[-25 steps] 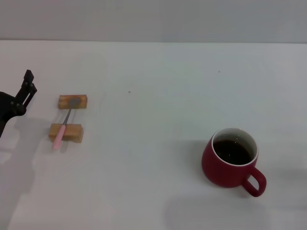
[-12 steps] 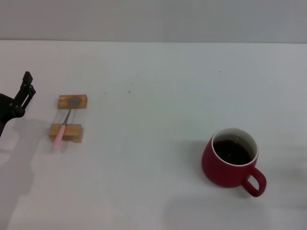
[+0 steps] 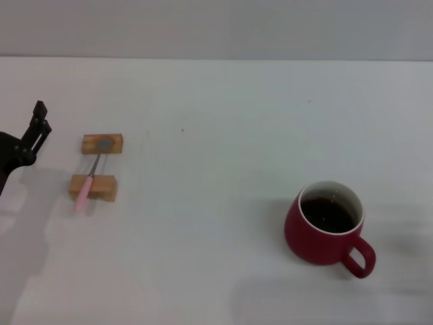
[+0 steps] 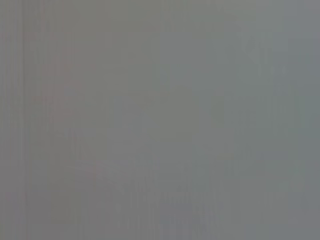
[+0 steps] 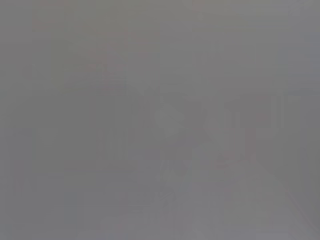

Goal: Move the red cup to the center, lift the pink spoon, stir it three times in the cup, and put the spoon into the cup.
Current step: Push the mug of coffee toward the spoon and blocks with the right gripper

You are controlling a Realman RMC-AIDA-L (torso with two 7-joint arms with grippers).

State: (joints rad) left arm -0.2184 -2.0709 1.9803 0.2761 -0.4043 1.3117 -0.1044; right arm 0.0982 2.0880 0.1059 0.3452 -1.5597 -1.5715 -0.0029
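A white table [image 3: 216, 122] fills the head view, meeting a pale grey wall [image 3: 216, 27] along its far edge. Two small tan wooden blocks lie on the left side, one behind the other and a little apart: the far block [image 3: 103, 143] and the near block [image 3: 93, 187] (both lying flat, long sides roughly parallel). A tiny dark speck [image 3: 182, 130] marks the tabletop further right. Both wrist views show only featureless grey.
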